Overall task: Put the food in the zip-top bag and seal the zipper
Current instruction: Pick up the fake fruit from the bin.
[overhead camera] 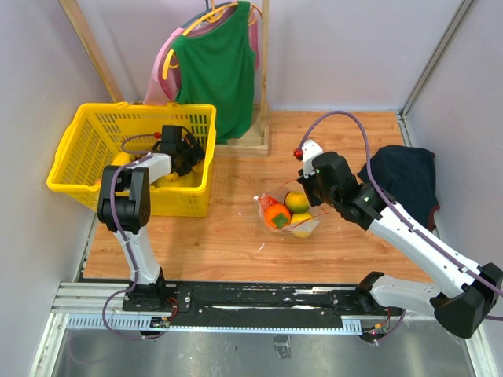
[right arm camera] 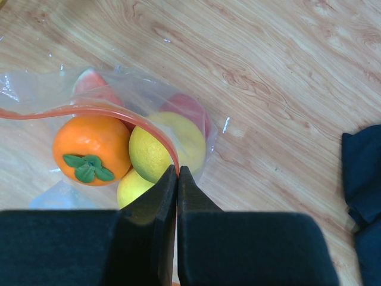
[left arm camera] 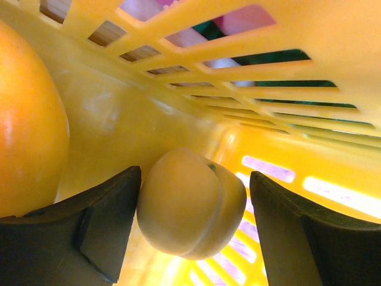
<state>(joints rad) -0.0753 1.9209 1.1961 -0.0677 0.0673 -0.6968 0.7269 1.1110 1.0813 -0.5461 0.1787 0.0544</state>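
**Toy produce sorted at a two-arm station.** Inside the yellow basket (overhead camera: 141,108), the left claw (left arm camera: 193,202) stood spread around a pale yellow fruit (left arm camera: 190,205). One finger touched the fruit's side and the other stood apart from it. A larger orange piece (left arm camera: 30,119) lay just beside that claw, against the basket wall.

Across the wooden counter (right arm camera: 268,59), the right claw (right arm camera: 177,179) was pressed together on the zipper (right arm camera: 89,111). It pinched the red-orange strip where the strip curved down to the fingertips. The clear bag (right arm camera: 36,89) lay on the counter directly ahead of that claw, with the zipper arching over its contents. In the bag were a leaf-topped orange fruit (right arm camera: 92,149), a lemon-yellow piece (right arm camera: 149,155) touching it, another yellow piece nearer the claw, and a red piece (right arm camera: 92,89) farther back.

A navy cloth (right arm camera: 363,196) lay off to that claw's right, well apart from the bag. Beyond the left claw and the basket, a green top (overhead camera: 216,67) hung on a hanger.
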